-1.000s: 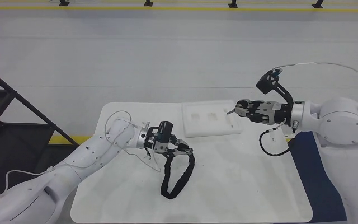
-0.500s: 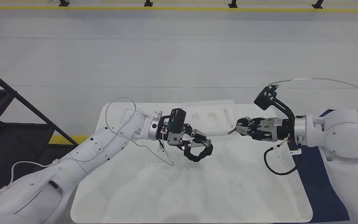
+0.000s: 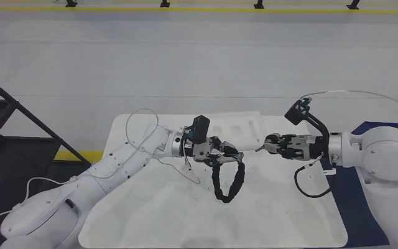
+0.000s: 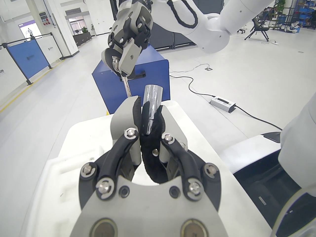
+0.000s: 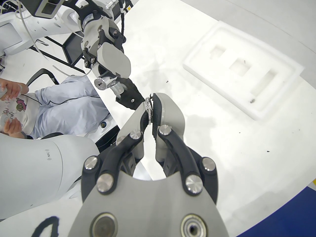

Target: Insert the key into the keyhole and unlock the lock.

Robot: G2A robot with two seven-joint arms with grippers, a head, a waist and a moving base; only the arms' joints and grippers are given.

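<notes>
My left gripper (image 3: pixel 231 153) is shut on the cable lock (image 3: pixel 225 180), held above the table with its black loop hanging down. In the left wrist view the lock's chrome cylinder (image 4: pixel 151 107) sticks out between the fingers. Its keyhole face (image 5: pixel 100 84) points toward my right gripper (image 3: pixel 267 144), which is shut on the key (image 3: pixel 257 148). The key (image 4: pixel 126 87) points at the lock, and its tip is a short gap from the cylinder. In the right wrist view the key's head (image 5: pixel 148 108) is pinched edge-on between the pads.
A white foam tray (image 3: pixel 239 131) with several empty recesses lies at the back of the white table (image 3: pixel 280 211), behind both grippers. A dark blue cabinet (image 3: pixel 348 187) stands off the table's right edge.
The left arm has lifted the lock and carried it right toward the middle; the loop still hangs down. The right gripper with the key has come slightly forward and down.
</notes>
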